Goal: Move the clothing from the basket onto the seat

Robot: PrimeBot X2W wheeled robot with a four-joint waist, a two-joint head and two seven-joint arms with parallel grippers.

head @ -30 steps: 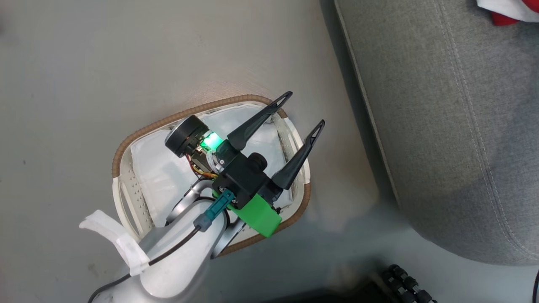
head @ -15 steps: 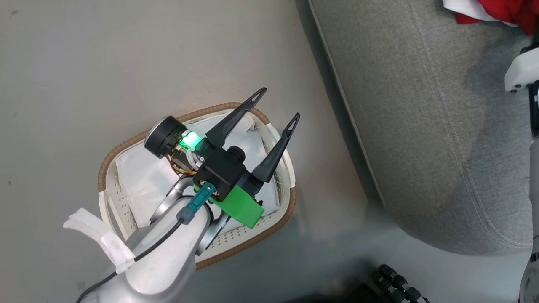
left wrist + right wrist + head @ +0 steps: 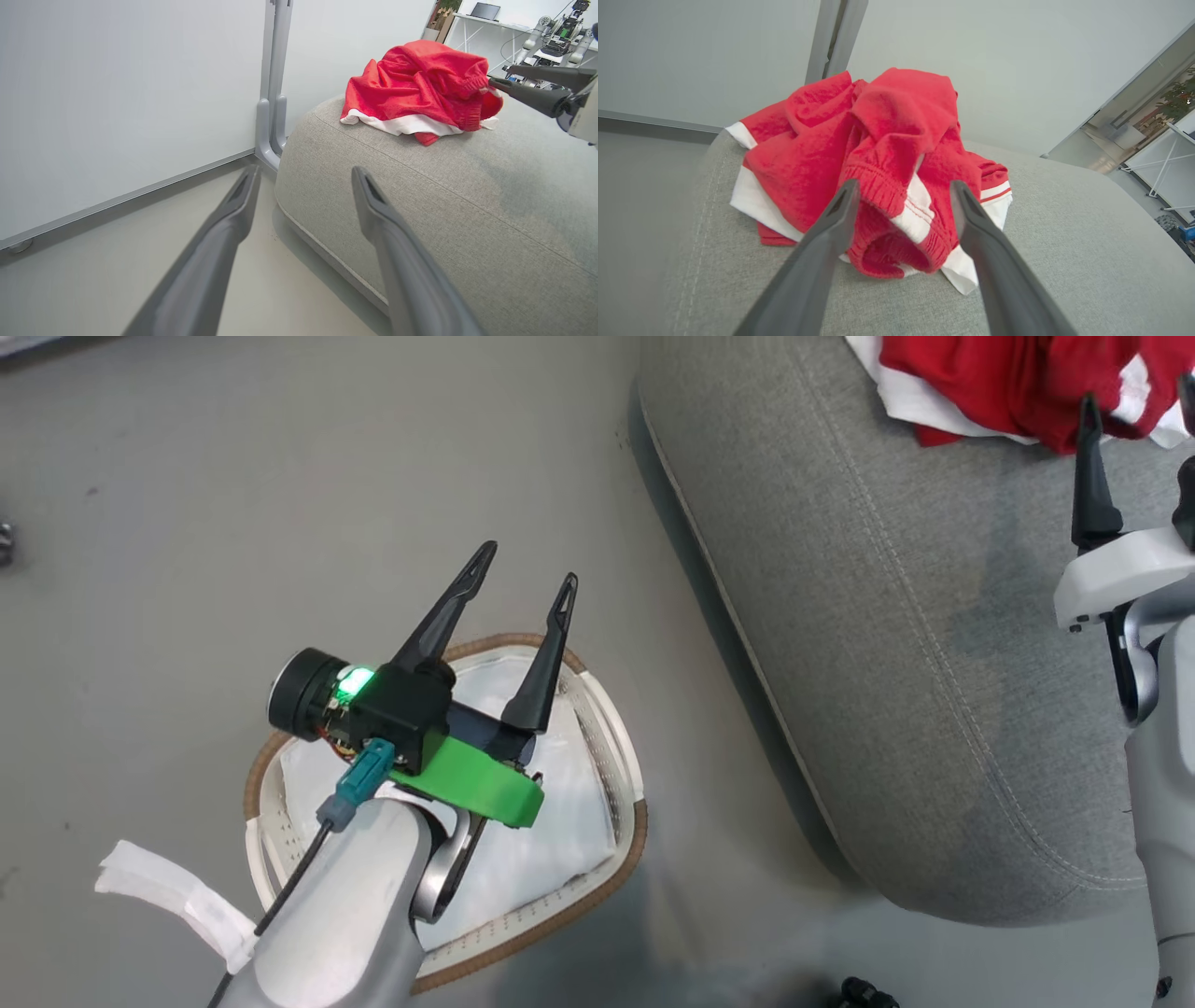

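The clothing (image 3: pixel 1008 383) lies in a red and white heap on the grey seat (image 3: pixel 887 644), at the head view's top right. My right gripper (image 3: pixel 1137 392) is open at the heap's near edge, its fingers pointing at the red cloth (image 3: pixel 887 140). The basket (image 3: pixel 635 840) stands on the floor at the lower left, with just its white liner (image 3: pixel 551 859) showing inside. My left gripper (image 3: pixel 528 565) hovers open and empty above the basket's far rim. The left wrist view looks towards the seat (image 3: pixel 467 210), the clothing (image 3: pixel 416 88) and the right gripper (image 3: pixel 499 75).
Grey floor (image 3: pixel 233 476) stretches between basket and seat. A pale wall with a grey upright post (image 3: pixel 273 93) stands behind the seat. A dark ribbed part (image 3: pixel 864 994) shows at the head view's bottom edge. Another robot (image 3: pixel 556 32) stands far back.
The head camera has swung, bringing the clothing and my right gripper into the picture. My left gripper has risen and turned, so its fingertips now reach past the basket's far rim.
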